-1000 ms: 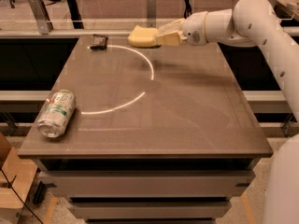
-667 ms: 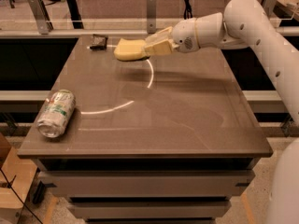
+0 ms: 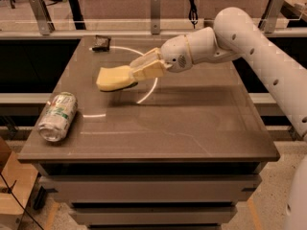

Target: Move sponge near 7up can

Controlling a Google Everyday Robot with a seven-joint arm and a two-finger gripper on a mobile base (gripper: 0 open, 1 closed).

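Note:
The sponge (image 3: 114,77) is a pale yellow foam block held in the air above the table's left middle. My gripper (image 3: 135,73) is opening on the sponge's right end, with cream-yellow fingers (image 3: 147,69) above and below it. The white arm reaches in from the right. The 7up can (image 3: 58,116) lies on its side near the table's left front edge, silver with green marks. The sponge is to the upper right of the can, apart from it.
A small black foil packet (image 3: 101,42) lies at the table's back left corner. A white arc (image 3: 154,83) of light is reflected in the brown table top (image 3: 192,123). Railings and dark gaps surround the table.
My gripper has carried the sponge from the back of the table leftward and toward the front, closer to the can. The can and packet have not moved.

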